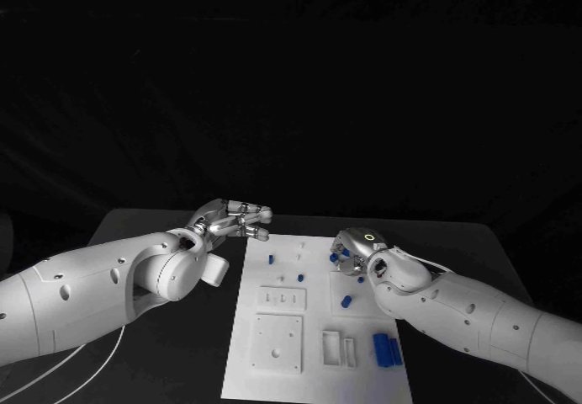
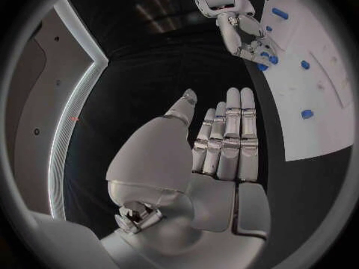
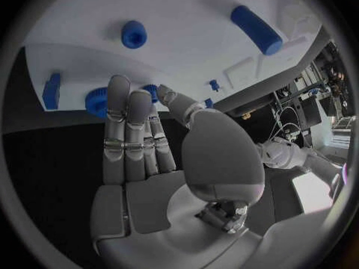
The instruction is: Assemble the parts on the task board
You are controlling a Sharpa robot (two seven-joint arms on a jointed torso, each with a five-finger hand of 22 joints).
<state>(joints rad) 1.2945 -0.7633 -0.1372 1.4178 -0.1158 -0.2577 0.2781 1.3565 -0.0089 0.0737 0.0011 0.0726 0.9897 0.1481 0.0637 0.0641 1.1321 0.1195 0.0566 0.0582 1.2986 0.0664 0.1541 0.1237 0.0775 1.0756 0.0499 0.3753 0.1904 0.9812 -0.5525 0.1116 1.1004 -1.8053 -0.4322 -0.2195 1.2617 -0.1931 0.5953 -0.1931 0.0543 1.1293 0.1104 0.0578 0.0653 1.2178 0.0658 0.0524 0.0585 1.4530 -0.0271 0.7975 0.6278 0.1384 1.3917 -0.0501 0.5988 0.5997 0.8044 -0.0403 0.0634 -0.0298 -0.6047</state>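
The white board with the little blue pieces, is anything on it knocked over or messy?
Nothing looks broken or spilled. The task board lies flat on the black table. One blue cylinder lies on its side, loose, not in any slot, and a pair of blue parts lies near the board's right edge. Those look simply not assembled yet.

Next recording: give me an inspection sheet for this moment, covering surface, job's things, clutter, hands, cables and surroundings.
Surface: black table, dark all round.
Job's things: white task board mid-table; small blue parts scattered on it, more at its far end.
Clutter: nothing seen.
Hands: left hand off the board's far left corner, fingers straight and holding nothing; right hand over the board's far right part, fingertips by a blue toothed part, no grip visible.
Cables: white cables under the left arm.
Surroundings: dark backdrop.
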